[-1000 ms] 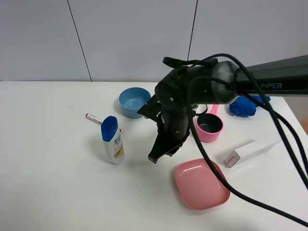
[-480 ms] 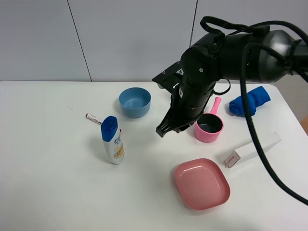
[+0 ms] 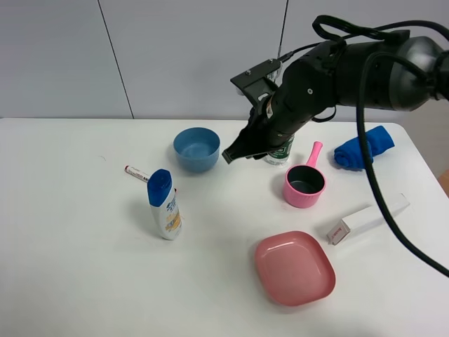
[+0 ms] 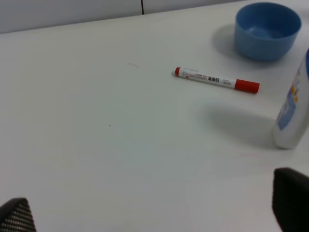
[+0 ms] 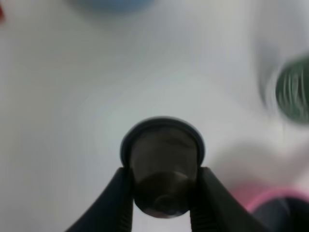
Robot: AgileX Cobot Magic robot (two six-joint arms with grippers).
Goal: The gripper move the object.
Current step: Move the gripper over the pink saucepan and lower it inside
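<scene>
table (image 3: 84, 267), white, near edge cut off. right gripper (image 3: 233, 152) raised over it, between blue bowl (image 3: 196, 149) and a green-labelled container (image 3: 283, 152) mostly hidden behind the arm. its fingers (image 5: 120, 203) clamp the object (image 5: 163, 164) by its sides; surroundings blurred. object not discernible from the high view. left gripper (image 4: 152, 212): only fingertips in frame, wide apart.

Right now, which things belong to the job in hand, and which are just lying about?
In the job:
right gripper, closed on the grey capsule

Lying about:
blue bowl
marker pen
blue-capped bottle
pink scoop
pink plate
blue cloth
white box
</scene>
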